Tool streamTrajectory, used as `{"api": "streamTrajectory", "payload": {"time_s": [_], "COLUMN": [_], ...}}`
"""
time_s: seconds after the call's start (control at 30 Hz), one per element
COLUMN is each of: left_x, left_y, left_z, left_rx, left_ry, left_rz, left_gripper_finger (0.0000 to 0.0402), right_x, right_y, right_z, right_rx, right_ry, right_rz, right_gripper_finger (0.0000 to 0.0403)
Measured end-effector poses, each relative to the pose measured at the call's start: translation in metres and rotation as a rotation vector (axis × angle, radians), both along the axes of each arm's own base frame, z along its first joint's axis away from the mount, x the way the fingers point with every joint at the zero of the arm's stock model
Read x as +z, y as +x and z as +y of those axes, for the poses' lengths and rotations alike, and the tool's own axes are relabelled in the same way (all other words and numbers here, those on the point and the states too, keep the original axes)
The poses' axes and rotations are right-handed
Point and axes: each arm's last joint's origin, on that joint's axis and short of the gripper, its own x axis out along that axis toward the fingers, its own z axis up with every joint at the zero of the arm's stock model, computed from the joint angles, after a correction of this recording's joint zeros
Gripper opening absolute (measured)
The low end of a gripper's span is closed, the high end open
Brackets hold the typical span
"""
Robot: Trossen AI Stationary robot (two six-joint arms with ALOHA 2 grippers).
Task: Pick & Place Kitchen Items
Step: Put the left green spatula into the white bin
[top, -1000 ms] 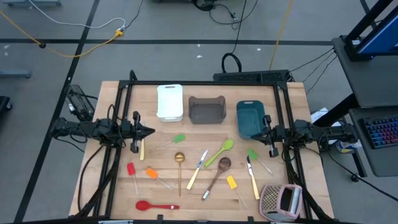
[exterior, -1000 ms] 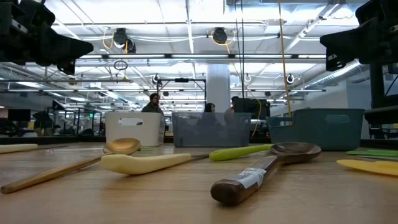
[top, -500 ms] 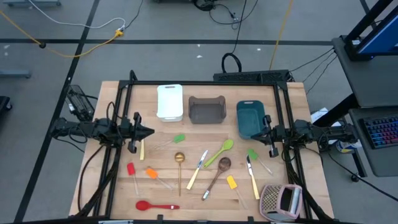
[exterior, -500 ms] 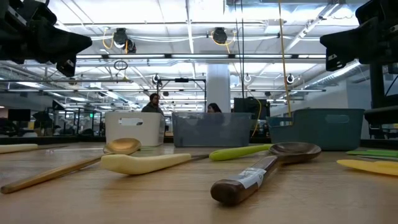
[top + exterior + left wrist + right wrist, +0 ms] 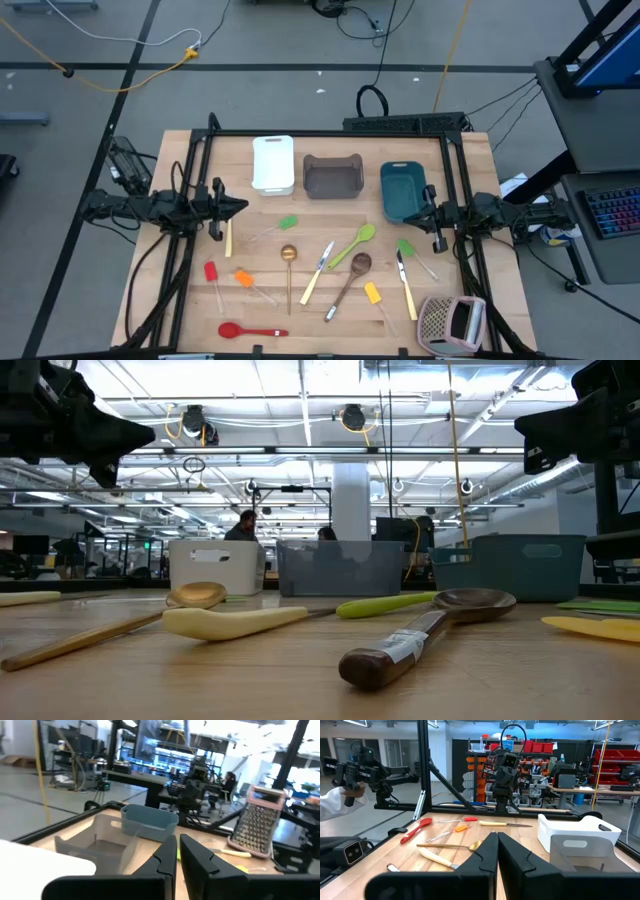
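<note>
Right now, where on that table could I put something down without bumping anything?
The bare wood in front of the white tub and grey tub, between the green spatula and lime spoon, looks free. So does the front edge between the red spoon and the grater. The middle, around the gold ladle and brown spoon, is crowded.

Light: bright, even, from ceiling strips | Shadows: soft, faint | Glare: blown-out ceiling in low view | Blur: nearest brown wooden spoon handle was soft
</note>
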Motion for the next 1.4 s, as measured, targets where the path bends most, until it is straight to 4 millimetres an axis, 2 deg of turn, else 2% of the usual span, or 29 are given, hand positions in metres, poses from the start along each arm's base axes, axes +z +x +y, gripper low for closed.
{"api": "streamTrajectory", "payload": {"time_s": [0.27, 0.57, 0.7, 0.9, 1.07, 1.2, 1.4], "left_x": [0.0, 0.005, 0.017, 0.044, 0.058, 0.061, 0.047], "left_y": [-0.001, -0.001, -0.004, -0.004, 0.009, 0.026, 0.049], "left_z": [0.003, 0.008, 0.009, 0.009, 0.008, 0.006, 0.004], "left_rx": [0.094, 0.149, 0.168, 0.176, 0.167, 0.162, 0.163], "left_ry": [-0.055, -0.033, 0.022, 0.108, 0.114, 0.098, 0.03], "left_rz": [-0.008, -0.048, -0.063, 0.006, 0.139, 0.235, 0.374], "left_gripper_finger": [0.0034, 0.013, 0.0151, 0.0154, 0.0154, 0.0154, 0.0154], "right_x": [0.0, 0.0, 0.0, 0.0, 0.0, 0.0, 0.0], "right_y": [0.0, 0.0, 0.0, 0.0, 0.0, 0.0, 0.0], "right_z": [0.0, 0.0, 0.0, 0.0, 0.0, 0.0, 0.0], "right_rx": [0.0, 0.0, 0.0, 0.0, 0.0, 0.0, 0.0], "right_ry": [0.0, 0.0, 0.0, 0.0, 0.0, 0.0, 0.0], "right_rz": [0.0, 0.0, 0.0, 0.0, 0.0, 0.0, 0.0], "right_gripper_finger": [0.0004, 0.0004, 0.0004, 0.0004, 0.0004, 0.0004, 0.0004]}}
